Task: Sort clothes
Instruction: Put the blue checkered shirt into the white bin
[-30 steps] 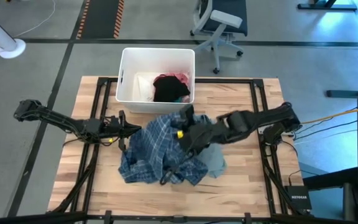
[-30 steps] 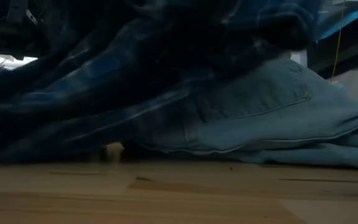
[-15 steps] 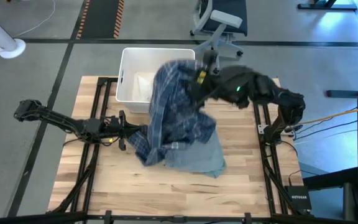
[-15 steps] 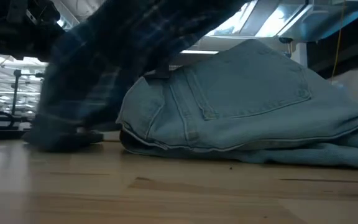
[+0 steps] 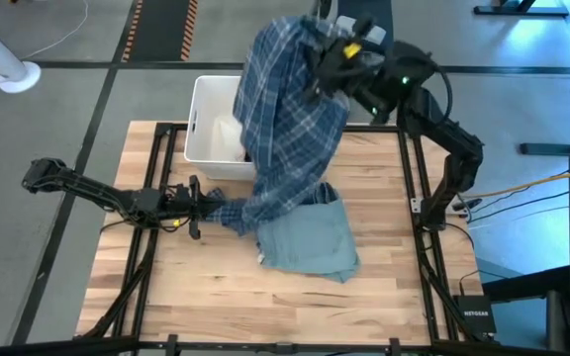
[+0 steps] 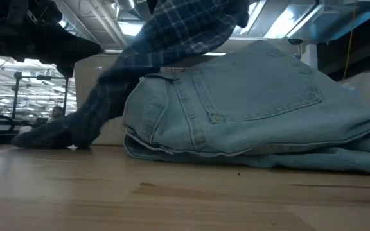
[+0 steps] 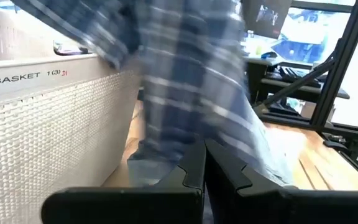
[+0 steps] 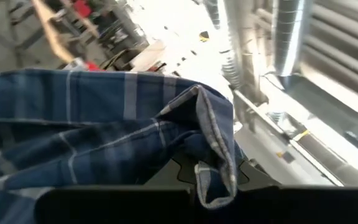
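My right gripper [image 5: 330,54] is raised high over the table's far edge and is shut on the large navy-white plaid shirt [image 5: 290,129]. The shirt hangs down in front of the white bin [image 5: 206,109]. Its lower end [image 5: 234,211] lies on the table beside my left gripper [image 5: 206,205], which is shut, as the left wrist view [image 7: 205,165] shows. The left gripper does not touch the shirt. The light blue denim piece [image 5: 310,237] lies folded on the table, also in the low view [image 6: 249,109]. My right gripper holds a bunched fold of the plaid shirt [image 8: 213,143] near its upper end. The cloth drapes over the fingers and hides the place of contact. The shirt hangs long below the gripper, with its lower end [image 6: 50,135] on the table and one side on the denim.
The bin also shows in the left wrist view [image 7: 48,124], close on one side. An office chair [image 5: 349,40] stands on the floor beyond the table's far edge. Bare wood lies along the table's near edge [image 5: 265,307].
My right gripper has gone up and toward the table's far edge with the plaid shirt. The shirt has been drawn off the denim piece and now hangs long; its lower end has stayed on the table by my left gripper. The denim is uncovered.
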